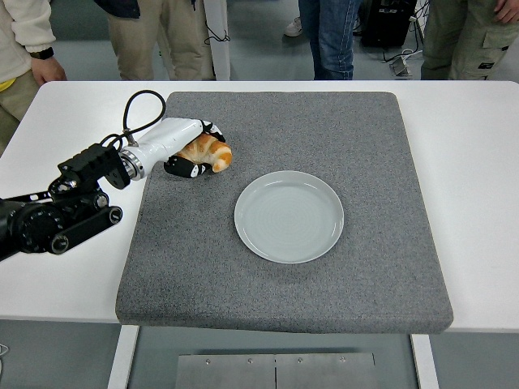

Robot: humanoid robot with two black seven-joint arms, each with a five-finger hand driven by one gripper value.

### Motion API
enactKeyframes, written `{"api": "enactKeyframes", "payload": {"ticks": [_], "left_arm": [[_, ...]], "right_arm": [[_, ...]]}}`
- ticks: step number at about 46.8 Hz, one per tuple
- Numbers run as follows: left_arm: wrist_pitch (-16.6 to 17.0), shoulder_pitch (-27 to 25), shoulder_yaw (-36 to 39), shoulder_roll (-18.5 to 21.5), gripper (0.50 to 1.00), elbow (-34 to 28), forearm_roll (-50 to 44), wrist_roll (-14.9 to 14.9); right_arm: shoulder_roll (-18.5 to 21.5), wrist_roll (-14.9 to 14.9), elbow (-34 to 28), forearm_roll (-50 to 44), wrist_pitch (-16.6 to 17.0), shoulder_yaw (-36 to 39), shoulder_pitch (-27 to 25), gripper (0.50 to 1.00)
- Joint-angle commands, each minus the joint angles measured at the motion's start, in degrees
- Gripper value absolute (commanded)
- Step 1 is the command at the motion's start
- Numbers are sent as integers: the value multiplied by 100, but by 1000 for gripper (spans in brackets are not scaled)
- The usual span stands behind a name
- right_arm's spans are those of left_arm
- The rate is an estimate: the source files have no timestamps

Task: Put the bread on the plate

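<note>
A golden-brown croissant [208,152] is held over the left part of the grey mat [324,121], slightly raised. My left hand [195,150], white with black fingertips, is shut on it, fingers curled over its top and the thumb below. A pale grey-green plate [289,215] lies bare in the middle of the mat, to the right of and nearer than the croissant. The right arm does not show.
The mat covers the middle of the white table [470,162]. My black left forearm [57,219] and its cable loop [134,113] lie over the table's left side. Several people [328,32] stand along the far edge.
</note>
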Motion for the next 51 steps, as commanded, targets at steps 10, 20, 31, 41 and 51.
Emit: {"api": "enactKeyframes", "payload": {"ticks": [10,20,31,41,51], "left_arm": [[-641,-982,8,452,500,-91,-212,-136],[-1011,-1562,8,646,500,-118,-353,-162],[-1397,-2116,0,795,500,-127,-380,-162],[-1732,-2590,-9,909,500,-127,-450,-171],[-1881,-2828,0,857,500,-162,-503,-250]], "right_arm": [[0,0,1,0,1,0,0,1000],[0,0,1,0,1,0,0,1000],[0,0,-7,0,1,0,0,1000],[0,0,1,0,1,0,0,1000],[0,0,-7,0,1,0,0,1000]]}}
